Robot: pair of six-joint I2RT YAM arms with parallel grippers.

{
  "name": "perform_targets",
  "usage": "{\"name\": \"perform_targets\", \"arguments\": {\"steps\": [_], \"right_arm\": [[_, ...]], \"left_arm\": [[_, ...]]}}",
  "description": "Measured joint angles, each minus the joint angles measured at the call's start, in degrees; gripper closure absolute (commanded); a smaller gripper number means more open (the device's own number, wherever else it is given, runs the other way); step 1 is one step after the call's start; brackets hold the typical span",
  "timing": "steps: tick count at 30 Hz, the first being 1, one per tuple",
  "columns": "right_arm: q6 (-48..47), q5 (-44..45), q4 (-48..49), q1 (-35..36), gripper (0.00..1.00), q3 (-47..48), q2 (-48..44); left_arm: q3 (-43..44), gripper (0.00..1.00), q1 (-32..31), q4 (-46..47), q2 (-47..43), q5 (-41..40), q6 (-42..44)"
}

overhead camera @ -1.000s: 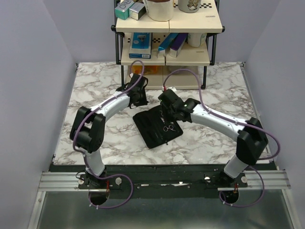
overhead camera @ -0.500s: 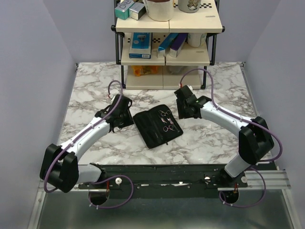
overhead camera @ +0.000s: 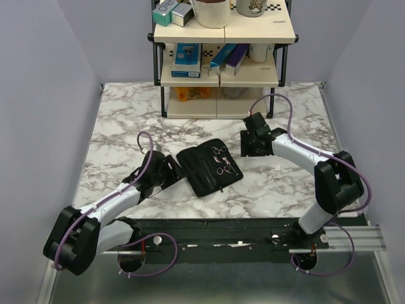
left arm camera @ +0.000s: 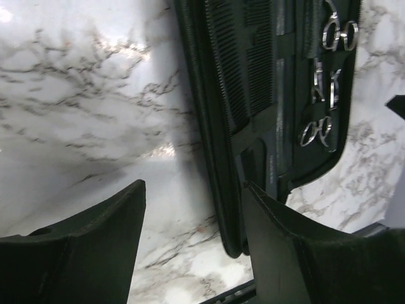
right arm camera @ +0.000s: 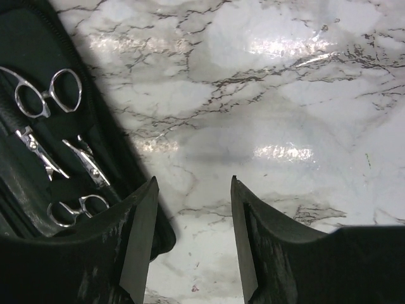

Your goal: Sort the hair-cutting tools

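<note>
Marble table (overhead camera: 126,126) with an open black pouch (overhead camera: 201,176) lying in the middle of the top view.
Two black combs (left arm camera: 237,69) and shiny silver scissors (overhead camera: 220,152) are tucked inside the pouch. The left gripper (left arm camera: 193,190) is low at the pouch's left edge, with its fingers spread apart and holding nothing. The right gripper (right arm camera: 193,183) is just right of the pouch, over bare marble, with its fingers apart too and nothing in them.

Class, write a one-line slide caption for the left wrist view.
Open left gripper poised over the edge of the black pouch, combs and silver scissors tucked inside.
</note>
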Motion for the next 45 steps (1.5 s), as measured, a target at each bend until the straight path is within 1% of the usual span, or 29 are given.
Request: {"name": "perform_targets", "arguments": {"steps": [3, 6, 7, 9, 10, 12, 13, 14, 20, 23, 24, 27, 32, 38, 40, 44, 45], "right_arm": [[1.42, -1.92, 1.36, -1.90, 0.48, -0.33, 0.76], [2.69, -3.23, 2.78, -2.93, 0.58, -0.50, 1.11], [2.95, -3.37, 3.13, -3.08, 0.65, -0.50, 1.38], [3.39, -3.74, 3.85, -3.26, 0.72, -0.50, 2.19], [3.56, -4.02, 4.09, -3.30, 0.79, -0.50, 2.71], [3.98, -4.66, 4.28, -3.30, 0.89, -0.52, 3.87], [4.15, -4.92, 4.44, -3.30, 0.98, -0.55, 4.37], [4.35, -5.18, 4.57, -3.30, 0.99, -0.63, 4.83], [4.83, -7.30, 5.70, -3.30, 0.99, -1.40, 6.32], [4.83, -9.57, 6.60, -3.28, 0.99, -1.99, 7.13], [4.81, -10.27, 7.02, -3.28, 0.99, -2.34, 7.30], [4.79, -11.76, 8.35, -3.15, 0.99, -3.02, 7.23], [4.79, -12.70, 10.64, -2.19, 0.99, -4.52, 6.60], [4.87, -13.46, 12.81, 0.17, 0.99, -6.40, 5.55], [5.11, -13.55, 13.38, 1.03, 0.99, -7.43, 4.81], [5.49, -13.57, 13.22, 3.61, 0.99, -8.22, 4.04], [5.51, -13.57, 13.07, 4.13, 0.99, -8.22, 4.02]], "left_arm": [[-2.60, 0.30, -0.11, 7.13, 1.77, 0.87, -1.62], [-4.70, 0.30, -0.26, 12.37, 3.26, 0.87, -2.73], [-5.05, 0.30, -0.31, 13.44, 3.56, 0.87, -2.93], [-5.29, 0.30, -0.42, 15.72, 4.63, 0.85, -3.13], [-5.29, 0.30, -0.46, 16.50, 5.14, 0.85, -3.17], [-5.29, 0.30, -0.48, 18.69, 6.91, 0.83, -3.23], [-5.29, 0.30, -0.48, 19.74, 7.87, 0.85, -3.45], [-5.29, 0.30, -0.48, 21.29, 8.83, 0.85, -3.58], [-5.29, 0.32, -0.98, 28.33, 13.27, 0.90, -4.61], [-5.29, 0.42, -1.25, 31.85, 15.56, 0.92, -5.27], [-5.29, 0.50, -1.38, 32.68, 16.22, 0.87, -5.51], [-5.29, 0.60, -1.60, 33.44, 17.53, 0.87, -5.92], [-4.90, 0.60, -1.70, 33.05, 18.38, 0.85, -6.01], [0.28, 0.59, -1.70, 27.50, 16.72, 0.59, -4.24], [3.74, 0.59, -1.70, 24.15, 15.30, 0.39, -2.78], [13.46, 0.60, -1.73, 15.89, 14.64, 0.28, 1.31], [16.11, 0.63, -1.70, 13.35, 14.64, 0.24, 2.27]]}}
